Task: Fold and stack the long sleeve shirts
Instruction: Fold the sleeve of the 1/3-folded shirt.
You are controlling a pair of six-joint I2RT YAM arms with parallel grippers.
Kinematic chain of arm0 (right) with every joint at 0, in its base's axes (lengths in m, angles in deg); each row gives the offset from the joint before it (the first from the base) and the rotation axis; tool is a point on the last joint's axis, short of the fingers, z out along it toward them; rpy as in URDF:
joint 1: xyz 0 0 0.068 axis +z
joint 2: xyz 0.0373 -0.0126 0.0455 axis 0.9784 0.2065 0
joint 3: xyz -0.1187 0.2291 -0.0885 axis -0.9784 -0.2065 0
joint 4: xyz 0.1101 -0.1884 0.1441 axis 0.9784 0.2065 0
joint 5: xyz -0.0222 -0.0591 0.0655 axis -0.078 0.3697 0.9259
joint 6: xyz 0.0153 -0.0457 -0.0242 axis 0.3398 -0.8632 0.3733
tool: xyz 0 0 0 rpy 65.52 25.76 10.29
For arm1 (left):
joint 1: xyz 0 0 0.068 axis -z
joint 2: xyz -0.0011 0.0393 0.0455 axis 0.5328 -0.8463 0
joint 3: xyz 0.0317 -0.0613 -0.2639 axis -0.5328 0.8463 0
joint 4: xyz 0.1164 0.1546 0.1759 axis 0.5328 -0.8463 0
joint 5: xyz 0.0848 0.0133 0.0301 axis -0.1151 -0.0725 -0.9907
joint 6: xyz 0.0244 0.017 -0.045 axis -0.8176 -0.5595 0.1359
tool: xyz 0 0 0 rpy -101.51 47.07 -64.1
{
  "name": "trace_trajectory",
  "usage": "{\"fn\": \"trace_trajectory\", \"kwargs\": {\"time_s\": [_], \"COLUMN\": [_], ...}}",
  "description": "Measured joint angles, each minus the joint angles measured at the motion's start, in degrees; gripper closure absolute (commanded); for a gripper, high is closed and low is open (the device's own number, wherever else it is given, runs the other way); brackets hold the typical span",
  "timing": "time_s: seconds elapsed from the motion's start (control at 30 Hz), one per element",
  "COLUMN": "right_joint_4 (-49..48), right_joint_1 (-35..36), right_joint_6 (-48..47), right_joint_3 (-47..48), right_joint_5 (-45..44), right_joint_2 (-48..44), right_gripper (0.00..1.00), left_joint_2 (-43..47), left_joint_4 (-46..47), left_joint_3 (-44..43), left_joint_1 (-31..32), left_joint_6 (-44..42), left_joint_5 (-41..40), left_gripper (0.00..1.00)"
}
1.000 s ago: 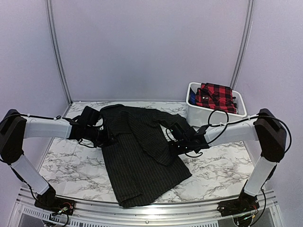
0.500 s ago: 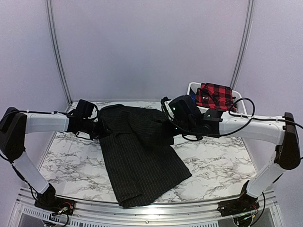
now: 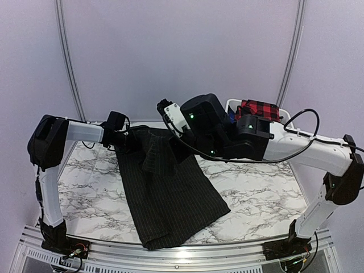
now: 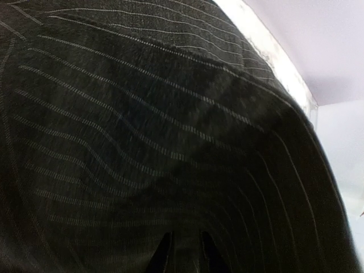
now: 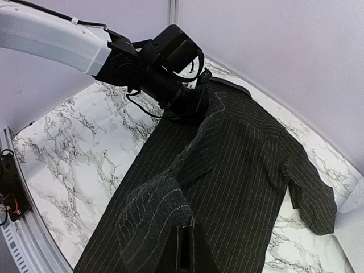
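Note:
The black pinstriped long sleeve shirt lies spread on the marble table, hem toward the near edge. My left gripper is low at the shirt's far left shoulder. In the left wrist view its fingers stand close together with striped cloth pinched between them. My right gripper is raised over the shirt's upper middle. It is shut on a fold of the shirt and holds that fold up off the rest. The right wrist view shows the left gripper at the collar end.
A white bin stands at the back right with the red-and-black plaid shirt in it, partly hidden behind my right arm. Bare marble table lies left and right of the shirt. Purple walls close the back and sides.
My right arm rose and swung left from the shirt's right side, carrying a fold of cloth over the body. My left gripper moved back toward the far left shoulder.

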Motion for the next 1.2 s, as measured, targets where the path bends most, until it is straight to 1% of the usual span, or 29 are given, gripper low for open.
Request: {"fn": "trace_trajectory", "kwargs": {"time_s": [0.07, 0.23, 0.43, 0.63, 0.83, 1.0, 1.2], "right_joint_4": [1.33, 3.69, 6.47, 9.25, 12.5, 12.72, 12.83], "right_joint_1": [0.13, 1.9, 3.43, 3.69, 3.8, 3.93, 4.17], "right_joint_6": [-0.35, -1.36, -1.64, -1.57, -1.6, -1.44, -0.87], "right_joint_3": [1.29, 3.3, 3.34, 3.37, 5.31, 6.51, 8.07], "right_joint_5": [0.24, 2.93, 8.74, 13.31, 16.57, 18.14, 19.89], "right_joint_2": [1.4, 4.79, 8.24, 13.38, 18.58, 20.92, 24.22], "right_gripper": [1.0, 1.0, 1.0, 1.0, 1.0, 1.0, 1.0], "left_joint_2": [-2.8, -6.36, -6.84, -6.4, -2.08, 5.09, 11.52], "left_joint_4": [0.48, 2.82, 7.41, 10.25, 9.64, 7.28, 4.83], "left_joint_3": [-1.84, -3.72, -3.89, -2.84, 3.08, 7.8, 11.63], "left_joint_1": [0.0, 0.0, -0.42, -1.4, -2.29, -3.19, -4.87], "left_joint_6": [0.96, 3.91, 7.54, 8.72, 7.67, 4.94, 1.86], "left_joint_5": [0.17, 1.09, 2.27, 3.28, 2.89, 0.35, -3.1], "left_gripper": [0.84, 0.83, 0.81, 0.79, 0.7, 0.61, 0.59]}}
